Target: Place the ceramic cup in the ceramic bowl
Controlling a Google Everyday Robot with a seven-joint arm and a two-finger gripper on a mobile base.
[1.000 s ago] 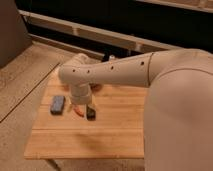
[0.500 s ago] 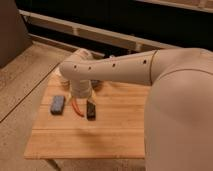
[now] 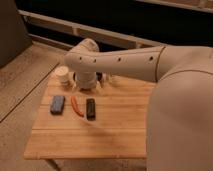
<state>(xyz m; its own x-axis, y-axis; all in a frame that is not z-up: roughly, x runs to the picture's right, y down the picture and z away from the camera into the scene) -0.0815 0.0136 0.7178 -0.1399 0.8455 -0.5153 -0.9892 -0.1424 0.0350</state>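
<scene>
wooden table (image 3: 115,131): slatted top, items grouped on its left half. blue-grey flat block (image 3: 57,104): furthest left, lying flat. ceramic cup (image 3: 62,75): upright near the back left edge, just beside the gripper, not gripped. thin orange-red item (image 3: 76,106): lies between the blue-grey block and a small black block (image 3: 90,108). gripper (image 3: 88,85): pointed down over the back of the table, right of the cup, jaws spread wide, nothing seen in them. ceramic bowl (image 3: 101,77): only dark slivers show behind the gripper, mostly hidden. arm (image 3: 130,60): reaches in from the right.
</scene>
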